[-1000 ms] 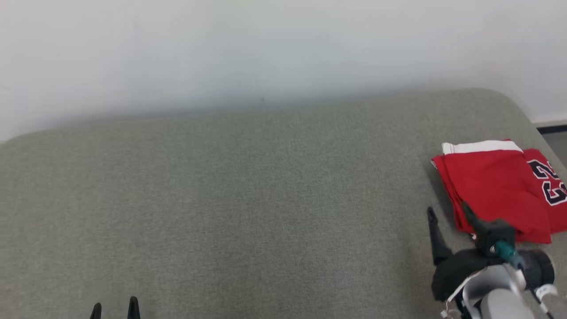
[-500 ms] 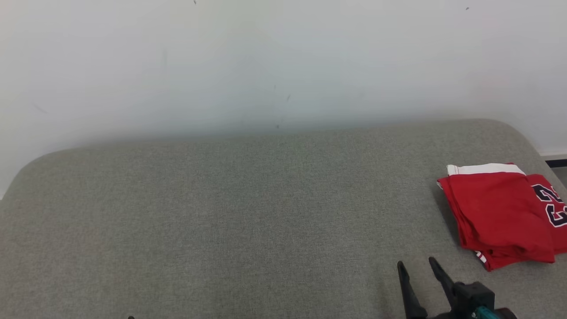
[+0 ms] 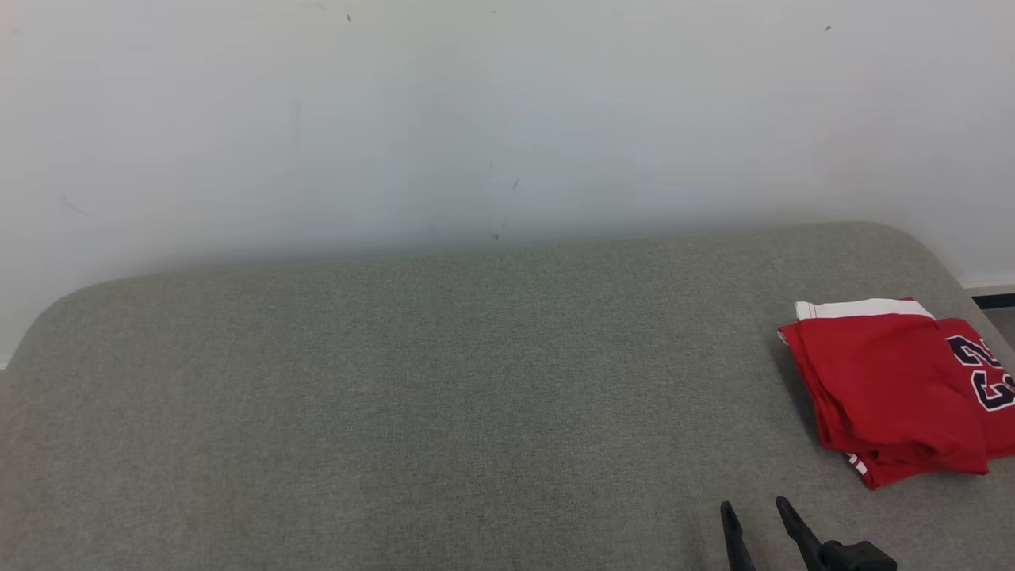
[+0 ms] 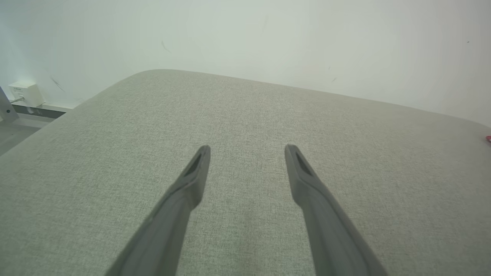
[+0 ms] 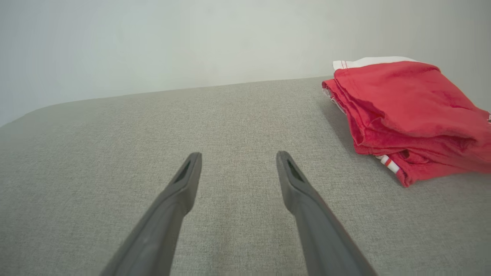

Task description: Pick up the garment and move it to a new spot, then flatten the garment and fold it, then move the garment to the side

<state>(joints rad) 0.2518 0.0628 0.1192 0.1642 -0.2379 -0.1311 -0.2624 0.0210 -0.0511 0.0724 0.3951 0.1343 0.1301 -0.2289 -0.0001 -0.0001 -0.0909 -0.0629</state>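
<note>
The garment (image 3: pixel 896 388) is a red jersey with a white band and dark numerals, folded into a compact stack at the right end of the grey padded surface (image 3: pixel 444 396). In the right wrist view the garment (image 5: pixel 406 111) lies up and to the right of my right gripper (image 5: pixel 238 155), which is open and empty, apart from the cloth. In the head view my right gripper (image 3: pixel 755 507) pokes up at the bottom edge, below and left of the stack. My left gripper (image 4: pixel 247 147) hovers open and empty over bare fabric.
A pale wall (image 3: pixel 476 119) rises right behind the grey surface. The surface has rounded far corners; past its right end there is a dark skirting strip (image 3: pixel 995 300). A white wall box (image 4: pixel 23 93) sits low beyond the left corner.
The head camera tilted up, so the whole picture slid down. My right gripper drew back from the stack's near left corner toward the bottom edge. The left fingertips left the head view.
</note>
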